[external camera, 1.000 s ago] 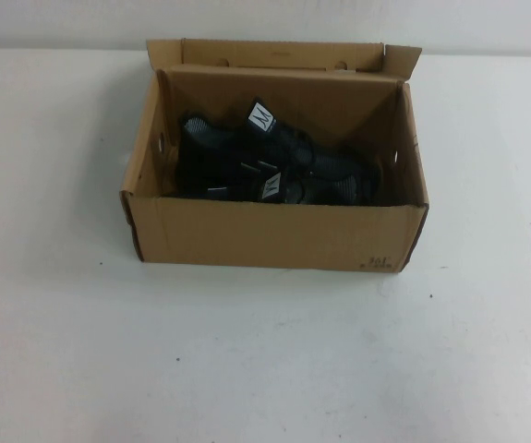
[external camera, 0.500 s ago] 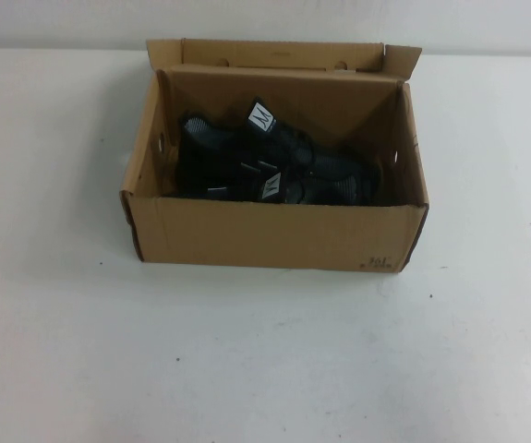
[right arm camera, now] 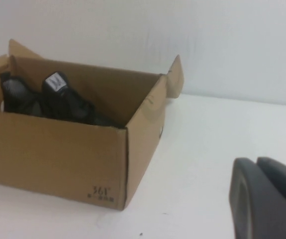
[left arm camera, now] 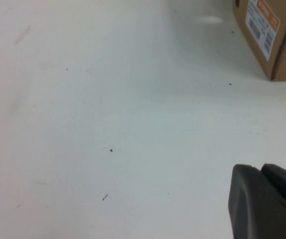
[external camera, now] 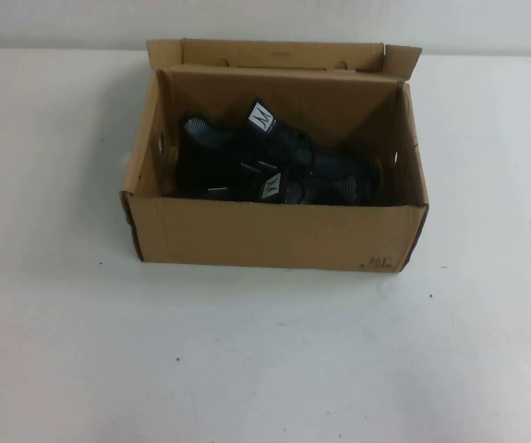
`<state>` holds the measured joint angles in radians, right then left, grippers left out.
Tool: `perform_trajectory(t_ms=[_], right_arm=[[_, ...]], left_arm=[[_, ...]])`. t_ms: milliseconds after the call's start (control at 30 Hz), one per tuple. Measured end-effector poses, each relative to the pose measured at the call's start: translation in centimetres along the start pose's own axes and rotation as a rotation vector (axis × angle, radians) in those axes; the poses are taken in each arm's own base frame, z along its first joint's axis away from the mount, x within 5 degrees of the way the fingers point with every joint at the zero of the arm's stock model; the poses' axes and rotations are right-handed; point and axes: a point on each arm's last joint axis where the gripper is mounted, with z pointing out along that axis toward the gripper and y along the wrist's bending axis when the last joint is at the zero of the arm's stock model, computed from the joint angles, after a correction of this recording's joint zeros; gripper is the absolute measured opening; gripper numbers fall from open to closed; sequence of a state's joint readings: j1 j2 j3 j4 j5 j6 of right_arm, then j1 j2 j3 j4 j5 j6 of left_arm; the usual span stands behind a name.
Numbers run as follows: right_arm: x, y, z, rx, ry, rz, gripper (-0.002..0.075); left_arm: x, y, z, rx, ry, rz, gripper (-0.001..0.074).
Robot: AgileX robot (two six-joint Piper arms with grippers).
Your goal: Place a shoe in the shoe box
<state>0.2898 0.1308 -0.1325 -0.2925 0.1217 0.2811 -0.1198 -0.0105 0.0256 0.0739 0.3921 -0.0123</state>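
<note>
The left gripper (left arm camera: 264, 201) and the right gripper (right arm camera: 267, 196) are sitting parked away from the open brown cardboard shoe box (external camera: 274, 235), both closed. Black mesh shoes (external camera: 270, 166) are lying inside the box; the task appears finished.

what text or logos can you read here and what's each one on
"361": printed low on the shoe box front near its corner, small print beneath unreadable.
"M"-like logo: white tag on the black shoes in the box.
White-and-orange barcode sticker on the box end: text too blurred to read.
Left gripper and right gripper, both off beside the box: no markings.
</note>
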Motion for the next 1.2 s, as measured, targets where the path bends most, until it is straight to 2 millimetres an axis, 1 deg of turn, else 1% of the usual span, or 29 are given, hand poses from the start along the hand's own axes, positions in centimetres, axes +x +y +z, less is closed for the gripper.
perform_trajectory(t_ms=[67,133,200,267,333,567,733,1200], right_arm=[[1.6,-0.2,-0.1,0.035,-0.036,0.023,-0.0017],[2.8,-0.5,-0.2,0.077,-0.062,0.031,-0.0017],[3.5,-0.8,-0.4,0.123,-0.080,0.039,-0.0017],[3.5,-1.0,-0.6,0.161,-0.089,0.041,-0.0017],[3.9,-1.3,-0.7,0.200,-0.061,0.050,-0.0017],[6.3,-1.9,-1.0,0.293,0.196,0.092,-0.0017],[6.6,-1.9,-1.1,0.299,0.224,0.097,-0.0017],[6.6,-1.9,-1.1,0.299,0.224,0.097,-0.0017]], left_arm=[[0.0,0.0,0.0,0.000,0.000,0.000,-0.0001],[0.0,0.0,0.0,0.000,0.000,0.000,-0.0001],[0.0,0.0,0.0,0.000,0.000,0.000,-0.0001],[0.0,0.0,0.0,0.000,0.000,0.000,-0.0001],[0.0,0.0,0.0,0.000,0.000,0.000,-0.0001],[0.0,0.0,0.0,0.000,0.000,0.000,-0.0001],[0.0,0.0,0.0,0.000,0.000,0.000,-0.0001],[0.0,0.0,0.0,0.000,0.000,0.000,-0.0001]])
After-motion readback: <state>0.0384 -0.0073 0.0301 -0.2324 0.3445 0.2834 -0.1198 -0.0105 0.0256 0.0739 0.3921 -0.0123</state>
